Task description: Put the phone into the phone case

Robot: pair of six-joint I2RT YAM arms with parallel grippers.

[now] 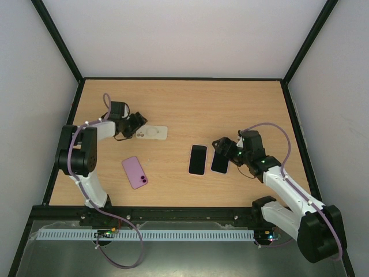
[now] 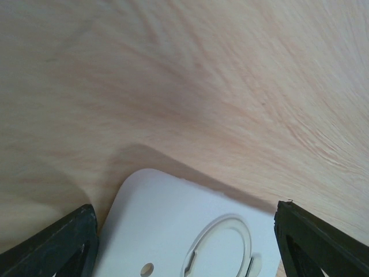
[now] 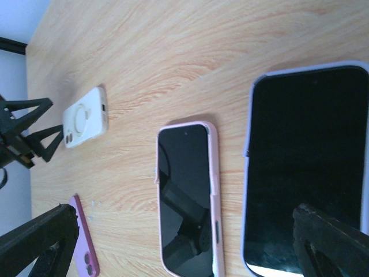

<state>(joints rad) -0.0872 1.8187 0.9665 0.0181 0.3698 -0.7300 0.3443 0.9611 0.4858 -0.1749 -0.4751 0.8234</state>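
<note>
Black fingers (image 2: pixel 60 245) of the left claw (image 1: pixel 136 124): spread wide, one on each side of the white case (image 2: pixel 173 231). Whether the pads touch its edges cannot be told.

White case: flat at the left rear of the table, back up, ring and lens holes showing.

Right claw (image 1: pixel 225 151): wide open, empty, hovering low over the lilac-rimmed phone (image 3: pixel 308 167).

Lilac-rimmed phone: right of centre, screen up, flat on the wood.

Pink-rimmed phone (image 3: pixel 187 196): just beside it on the left, screen up, apparently cased already.

Purple piece (image 1: pixel 134 172): front left, lens side up, well apart from the rest; phone or empty shell, cannot tell.

Hazards, as judged:
- Both phones lie flat on smooth wood, so closing fingers may slip off the thin edges or push a phone along.
- They sit close together, and a finger coming down between them could knock the neighbour.
- The case faces down and must be turned before anything goes in; being light, it could skid or flip out of a pinch.
- Several similar pieces are present, so the wrong pair could be matched.

Surface: pale wood-grain tabletop (image 1: pixel 190 104), matt, inside a black frame (image 1: pixel 57 55).

Room: plain white walls (image 1: pixel 184 34) on three sides.
</note>
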